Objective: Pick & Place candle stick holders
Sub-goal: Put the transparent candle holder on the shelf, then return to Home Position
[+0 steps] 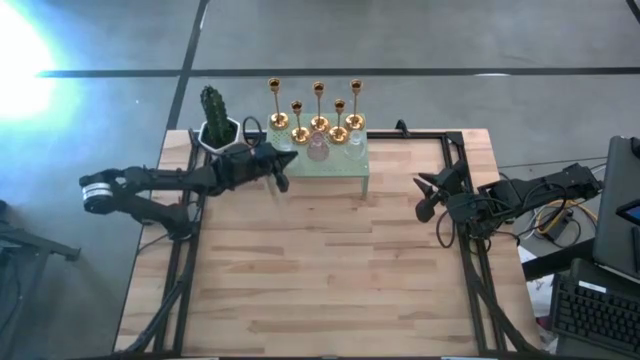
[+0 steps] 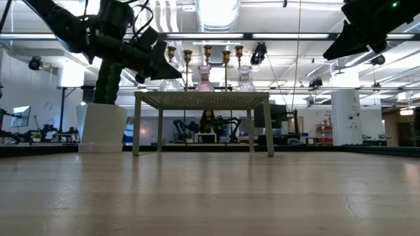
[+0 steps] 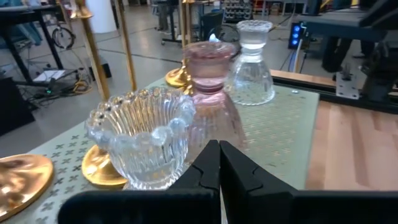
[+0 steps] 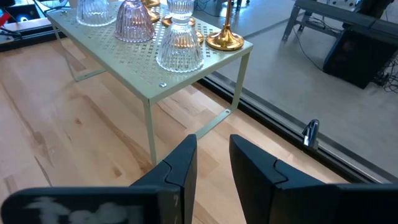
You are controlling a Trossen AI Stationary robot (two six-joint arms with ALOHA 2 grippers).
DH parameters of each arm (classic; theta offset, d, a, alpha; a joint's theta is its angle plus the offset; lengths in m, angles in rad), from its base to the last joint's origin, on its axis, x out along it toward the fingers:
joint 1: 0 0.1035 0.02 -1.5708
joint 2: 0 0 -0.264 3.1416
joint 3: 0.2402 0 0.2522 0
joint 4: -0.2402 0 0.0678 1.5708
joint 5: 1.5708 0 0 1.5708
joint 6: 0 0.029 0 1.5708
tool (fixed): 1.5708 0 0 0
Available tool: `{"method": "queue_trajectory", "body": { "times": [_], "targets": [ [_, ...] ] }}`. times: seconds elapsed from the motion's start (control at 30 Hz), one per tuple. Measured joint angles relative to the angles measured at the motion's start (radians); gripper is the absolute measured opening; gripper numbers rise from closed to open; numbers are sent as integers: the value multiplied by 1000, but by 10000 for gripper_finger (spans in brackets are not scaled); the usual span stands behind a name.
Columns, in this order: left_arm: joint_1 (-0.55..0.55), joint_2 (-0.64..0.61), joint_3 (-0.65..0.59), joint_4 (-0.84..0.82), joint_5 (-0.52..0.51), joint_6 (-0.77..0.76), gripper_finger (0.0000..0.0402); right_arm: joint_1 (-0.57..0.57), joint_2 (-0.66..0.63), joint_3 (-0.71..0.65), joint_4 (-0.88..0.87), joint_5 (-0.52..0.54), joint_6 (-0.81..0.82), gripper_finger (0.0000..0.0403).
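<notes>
Several gold candle stick holders (image 1: 318, 108) stand by their round bases along the far side of the green perforated stand (image 1: 345, 168). In front of them stand a clear beaded glass holder (image 3: 143, 140), a pinkish glass one (image 3: 211, 93) and a second clear one (image 3: 252, 62). My left gripper (image 3: 219, 148) is shut at the stand's near left corner (image 1: 283, 184); it points level at the beaded and pinkish holders, just short of them. My right gripper (image 1: 424, 212) hangs right of the stand, its fingers a little apart (image 4: 213, 142) with nothing between them.
A cactus in a white pot (image 1: 215, 115) stands at the table's far left corner, close behind my left arm. The wooden tabletop (image 1: 320, 270) stretches toward the near edge. A black frame rail (image 1: 470, 250) runs along the right side, with cables and a keyboard beyond it.
</notes>
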Motion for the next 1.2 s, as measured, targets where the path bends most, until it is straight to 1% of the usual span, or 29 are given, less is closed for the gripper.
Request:
{"method": "queue_trajectory", "body": {
  "times": [0.3, 0.5, 0.87, 0.97, 1.07, 1.2],
  "targets": [
    [29, 0, 0, -8, -13, -1, 1, 0, 0, 0, 0, 0, 0, 76],
    [29, 0, -1, -7, -63, 0, 1, 0, 0, 0, 0, 0, 0, 68],
    [29, 0, -2, -10, -92, -34, 1, 0, 0, 0, 0, 0, 0, 85],
    [29, 0, -2, -12, -92, -51, 1, 0, 0, 0, 0, 0, 0, 89],
    [15, -11, -2, -19, -71, -73, 1, 0, 0, 0, 0, 0, 0, 91],
    [-46, -81, -3, -40, -17, -55, 1, 0, 0, 0, 0, 0, 0, 87]
  ]
}}
